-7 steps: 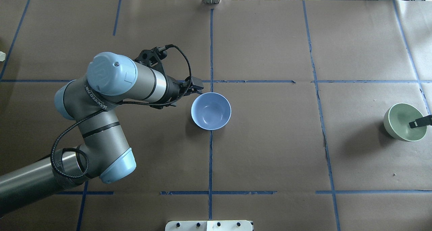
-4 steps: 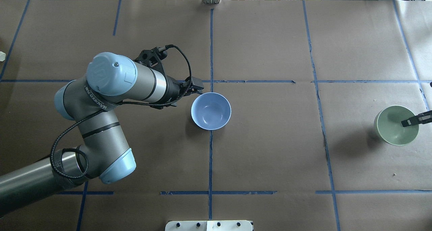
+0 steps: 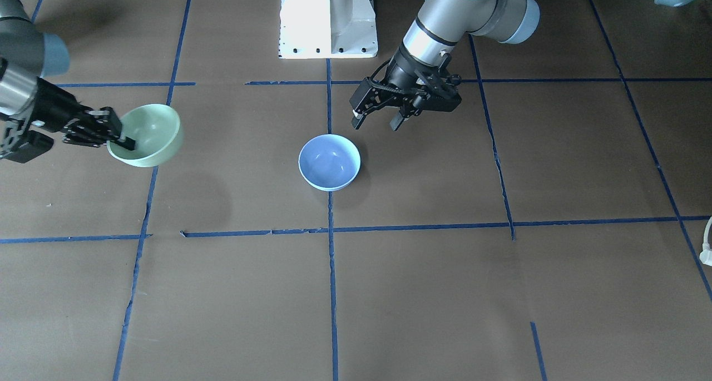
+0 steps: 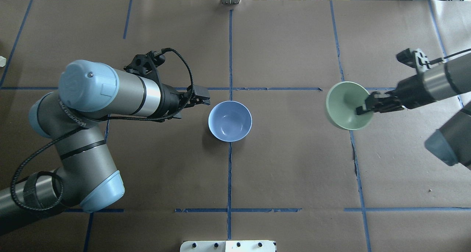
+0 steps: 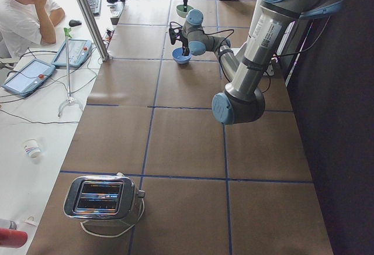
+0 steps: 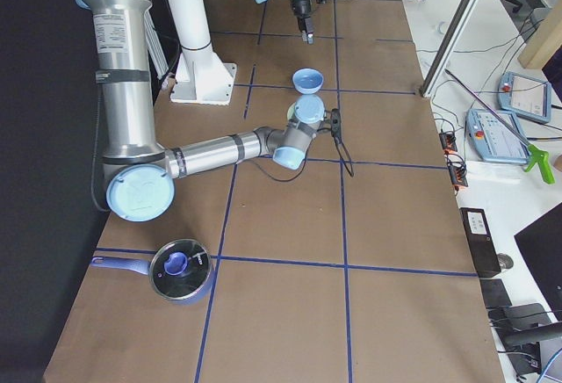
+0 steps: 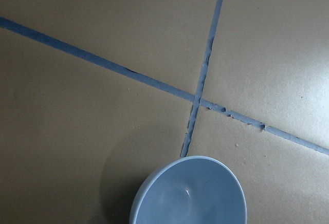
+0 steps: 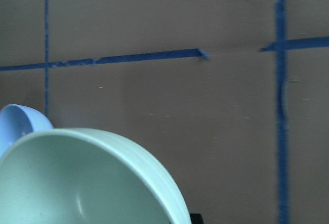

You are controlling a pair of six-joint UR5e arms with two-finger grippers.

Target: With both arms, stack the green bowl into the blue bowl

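Aloft, green bowl (image 4: 342, 104) in right pincer (image 4: 363, 110), blue bowl (image 4: 230, 120) apart

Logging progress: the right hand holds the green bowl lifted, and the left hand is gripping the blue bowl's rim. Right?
No. The front-facing view shows the left hand open beside the blue bowl, not touching it. The right hand does hold the green bowl lifted.

White letters on the strap (image 4: 75, 120) round my left arm (image 4: 121, 92), well behind my left gripper (image 4: 201, 98), look like WANDEED; nothing else legible
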